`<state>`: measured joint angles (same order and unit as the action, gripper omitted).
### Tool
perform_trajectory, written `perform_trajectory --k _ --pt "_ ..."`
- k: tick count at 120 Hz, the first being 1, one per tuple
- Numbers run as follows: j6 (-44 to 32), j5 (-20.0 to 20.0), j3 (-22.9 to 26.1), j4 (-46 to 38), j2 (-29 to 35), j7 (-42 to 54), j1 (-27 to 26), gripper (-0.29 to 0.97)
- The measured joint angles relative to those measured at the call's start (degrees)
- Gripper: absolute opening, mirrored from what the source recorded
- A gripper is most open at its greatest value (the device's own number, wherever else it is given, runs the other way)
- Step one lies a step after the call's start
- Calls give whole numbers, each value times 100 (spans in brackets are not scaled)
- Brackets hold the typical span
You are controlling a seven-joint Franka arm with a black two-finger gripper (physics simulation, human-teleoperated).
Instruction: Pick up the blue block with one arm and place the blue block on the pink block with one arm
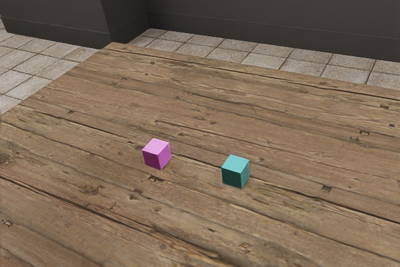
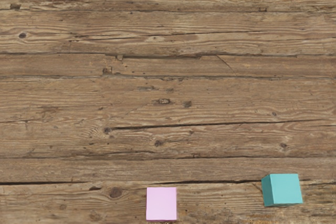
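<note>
End effector over table (image 1: 281, 110); two blocks (image 1: 156, 153) (image 1: 235, 171)

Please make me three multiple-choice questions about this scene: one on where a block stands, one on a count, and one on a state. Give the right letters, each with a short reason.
1. In the exterior view, where is the blue block from the pink block?
A. on top of it
B. to its right, apart
C. to its left, touching

2. How many blocks stand on the wooden table?
A. one
B. four
C. two

3. What does the blue block rest on?
A. the table
B. the pink block
C. nothing, it is lifted

Answers:
1 B, bare wood lies between the two blocks.
2 C, there is one pink block and one blue.
3 A, its base sits on the planks.
</note>
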<state>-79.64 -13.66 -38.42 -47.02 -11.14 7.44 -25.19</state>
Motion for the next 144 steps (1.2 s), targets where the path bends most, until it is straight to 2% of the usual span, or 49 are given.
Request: perform_trajectory --k 10,32,46,50,57,62,70,79,84,86,95,102,122,144 --pt "21 10 -210 -49 -12 -11 -213 66" --pt "6 16 -279 -314 -248 -117 -222 66" --pt "-8 237 -288 -453 -271 -188 -197 66" --pt "-10 267 -3 -500 -311 -204 124 66" --pt "-17 323 1015 -539 -337 -233 1059 66" --pt "-21 374 1419 -554 -361 -255 1414 66" --pt "-124 491 1661 -740 -401 -290 1462 66" --pt "-898 816 1782 -2044 -172 -346 1050 66" --pt "-1249 899 1827 -2560 -123 -409 1016 66" --pt "-1366 886 1875 -2736 -110 -435 1089 66" --pt "-1784 895 2978 -3127 -149 -551 2167 66" --pt "-2059 912 3476 -3212 -447 -653 2432 66" --pt "-3002 909 3845 -3279 -1435 -1014 2197 66" --pt "-3826 861 3893 -3297 -2021 -1596 1887 66"
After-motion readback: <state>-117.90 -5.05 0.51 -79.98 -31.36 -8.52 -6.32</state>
